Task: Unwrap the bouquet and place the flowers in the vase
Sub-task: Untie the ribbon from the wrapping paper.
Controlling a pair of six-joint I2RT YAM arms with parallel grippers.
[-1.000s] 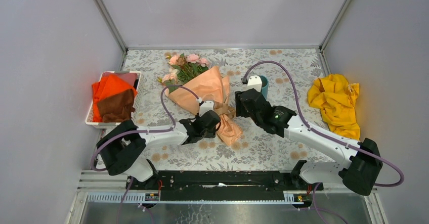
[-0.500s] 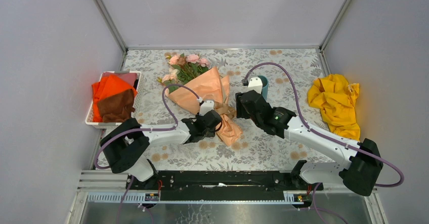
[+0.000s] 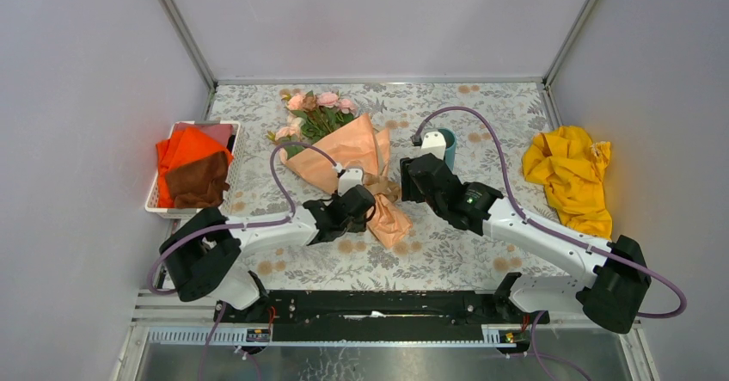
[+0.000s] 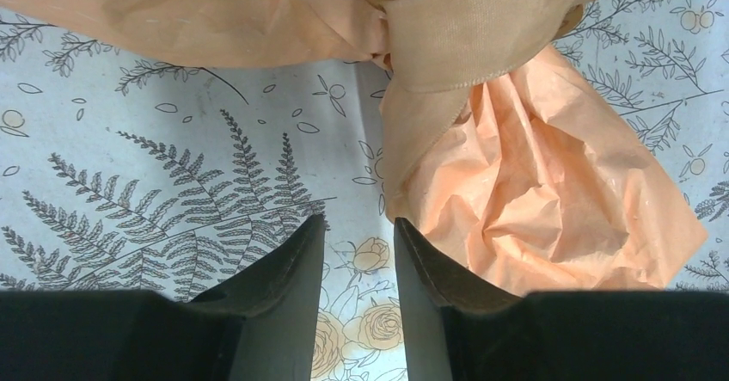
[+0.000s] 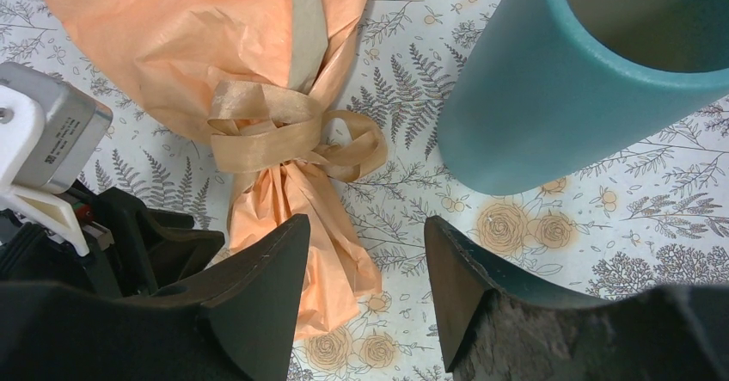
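Your left arm (image 3: 258, 231) swings its elbow leftward, left gripper (image 4: 358, 220) narrowly parted, empty, by the ribbon (image 4: 464, 37) of the bouquet (image 4: 533, 200), right gripper (image 5: 365, 221) half open, empty, near the vase (image 5: 559, 97)

No text, label, brand, number or sign can be read in any view. Nothing legible is found on the bouquet (image 3: 344, 149), the vase (image 5: 550, 97) or the tablecloth (image 3: 447, 252), which is printed only with ferns, roses, leafy sprigs and small round fruits.
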